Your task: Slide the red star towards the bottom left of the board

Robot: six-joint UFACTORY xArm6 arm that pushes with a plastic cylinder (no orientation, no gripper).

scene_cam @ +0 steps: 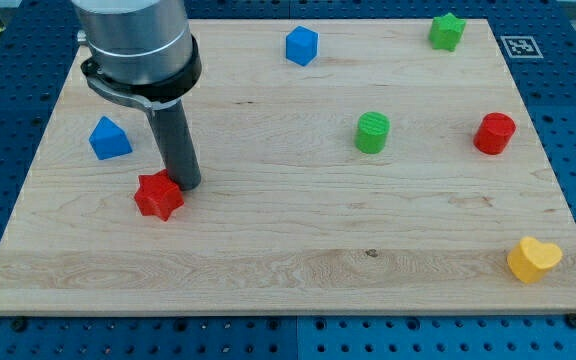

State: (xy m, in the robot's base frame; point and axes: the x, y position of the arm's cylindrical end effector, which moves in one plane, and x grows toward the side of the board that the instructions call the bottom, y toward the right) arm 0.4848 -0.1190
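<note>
The red star [158,196] lies on the wooden board [288,250] in the view's left half, a little below mid-height. My tip [187,184] stands right against the star's upper right side, touching it or nearly so. The dark rod rises from there to the arm's grey body at the view's top left.
A blue triangular block [109,138] sits left of the rod. A blue cube-like block [301,45] is at top centre, a green star [447,31] at top right, a green cylinder [372,132] and a red cylinder [494,133] at mid right, a yellow heart [533,259] at bottom right.
</note>
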